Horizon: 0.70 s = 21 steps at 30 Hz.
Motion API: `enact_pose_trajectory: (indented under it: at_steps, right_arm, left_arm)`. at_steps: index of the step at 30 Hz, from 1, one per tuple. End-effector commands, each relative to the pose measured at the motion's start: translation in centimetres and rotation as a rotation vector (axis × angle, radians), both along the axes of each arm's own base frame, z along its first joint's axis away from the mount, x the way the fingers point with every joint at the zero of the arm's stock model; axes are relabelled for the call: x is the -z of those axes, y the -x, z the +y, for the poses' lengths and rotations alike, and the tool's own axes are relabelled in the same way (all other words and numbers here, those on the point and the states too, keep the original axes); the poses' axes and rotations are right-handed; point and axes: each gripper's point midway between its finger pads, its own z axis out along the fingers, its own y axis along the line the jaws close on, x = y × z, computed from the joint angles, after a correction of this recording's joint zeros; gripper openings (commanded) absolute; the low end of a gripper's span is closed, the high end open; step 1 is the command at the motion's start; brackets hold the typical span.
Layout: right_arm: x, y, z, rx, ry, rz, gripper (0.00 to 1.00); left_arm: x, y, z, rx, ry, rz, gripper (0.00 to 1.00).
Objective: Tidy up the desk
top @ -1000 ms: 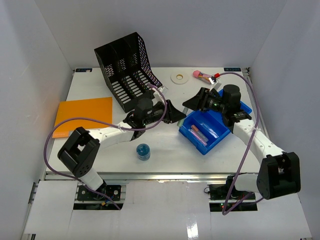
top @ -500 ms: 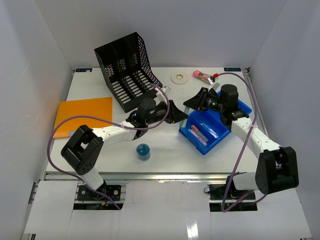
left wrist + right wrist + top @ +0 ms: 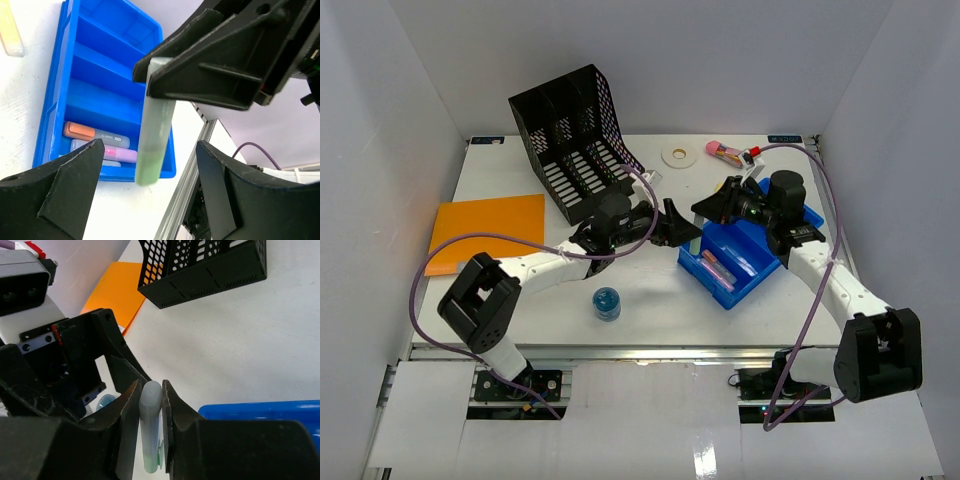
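Green marker pinched by right end effector at blue tray edge; left end effector spread.

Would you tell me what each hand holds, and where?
The right hand pinches the pale green cylindrical marker by one end; the left hand holds nothing.

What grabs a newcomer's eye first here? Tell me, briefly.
Above the middle of the white desk, the right gripper is clamped on a pale green plastic marker, with the left gripper open either side of it. Just right of them sits a blue plastic compartment tray holding coloured markers; a black mesh file rack stands at the back, left of the middle.
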Motion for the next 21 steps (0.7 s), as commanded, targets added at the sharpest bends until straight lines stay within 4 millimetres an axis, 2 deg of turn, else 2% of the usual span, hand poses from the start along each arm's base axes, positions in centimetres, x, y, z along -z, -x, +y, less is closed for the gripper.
enact_pose_trajectory:
  at_steps: [1, 4, 6, 12, 15, 19, 21]
  right_arm:
    - [-1.6, -0.2, -1.8, -0.009, 0.131, -0.183, 0.08]
    - [-0.4, -0.3, -2.7, -0.006, 0.234, -0.233, 0.08]
    - [1.1, -0.5, -3.5, -0.009, 0.317, -0.247, 0.08]
    - [5.4, -1.1, -5.7, 0.0, 0.515, -0.226, 0.08]
    - [7.8, -0.9, -6.0, -0.042, 0.57, -0.182, 0.08]
    - [10.1, -0.2, -6.2, -0.11, 0.614, -0.128, 0.15]
    - [10.4, -0.1, -6.3, -0.125, 0.627, -0.12, 0.18]
  left_arm:
    - [-2.9, 1.5, 2.7, -0.014, -0.059, -0.128, 0.86]
    - [-3.0, 1.8, 5.0, -0.05, -0.153, -0.186, 0.88]
    - [-3.2, 1.9, 6.7, -0.086, -0.218, -0.229, 0.91]
    - [-3.3, 1.9, 13.6, -0.249, -0.456, -0.363, 0.97]
    - [-2.2, 2.0, 16.2, -0.319, -0.533, -0.389, 0.98]
    - [-1.6, 2.8, 18.5, -0.378, -0.552, -0.403, 0.98]
    - [-1.7, 3.3, 19.1, -0.392, -0.54, -0.409, 0.98]
